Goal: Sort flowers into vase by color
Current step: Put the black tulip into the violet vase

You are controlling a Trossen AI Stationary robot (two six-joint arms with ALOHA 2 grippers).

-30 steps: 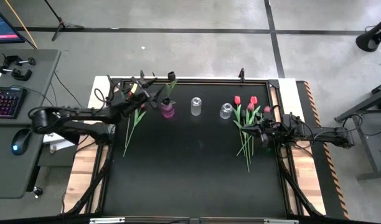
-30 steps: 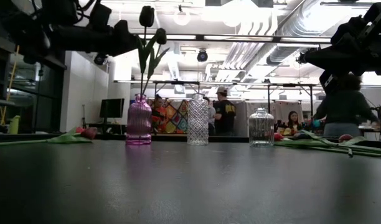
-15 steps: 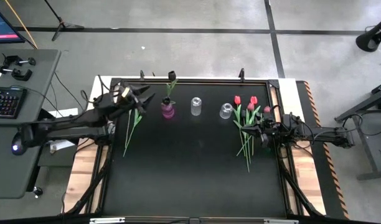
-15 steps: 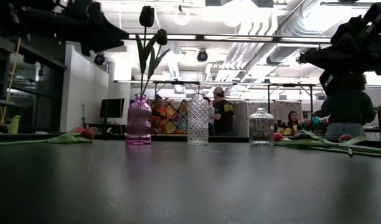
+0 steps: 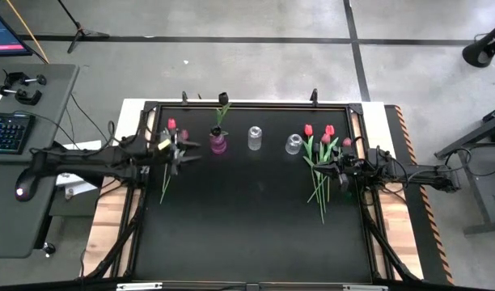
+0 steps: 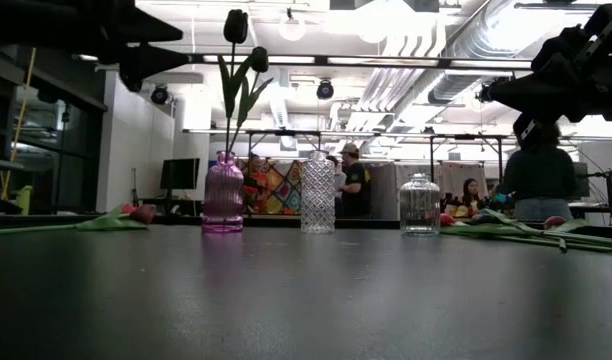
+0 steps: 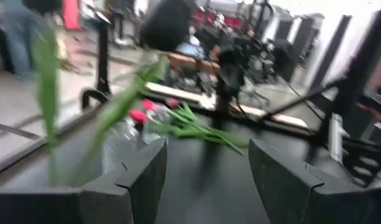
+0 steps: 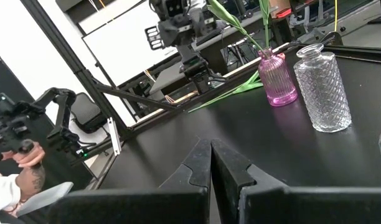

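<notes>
We judged the flowers [image 5: 322, 166] near the table's [image 5: 247, 226] right edge light and floppy, best pinched mid-stem, while our left gripper [image 5: 181, 150] hovered wide open and empty and our right gripper [image 5: 338, 174] sat closed.

left tool [image 5: 179, 150] agape, right tool [image 5: 339, 172] closed

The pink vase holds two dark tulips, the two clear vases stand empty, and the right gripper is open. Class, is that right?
Not quite: the right gripper is shut, its fingers pressed together in the right wrist view. The rest stands: the pink vase holds two dark tulips, and both clear vases are empty in the low view.
</notes>
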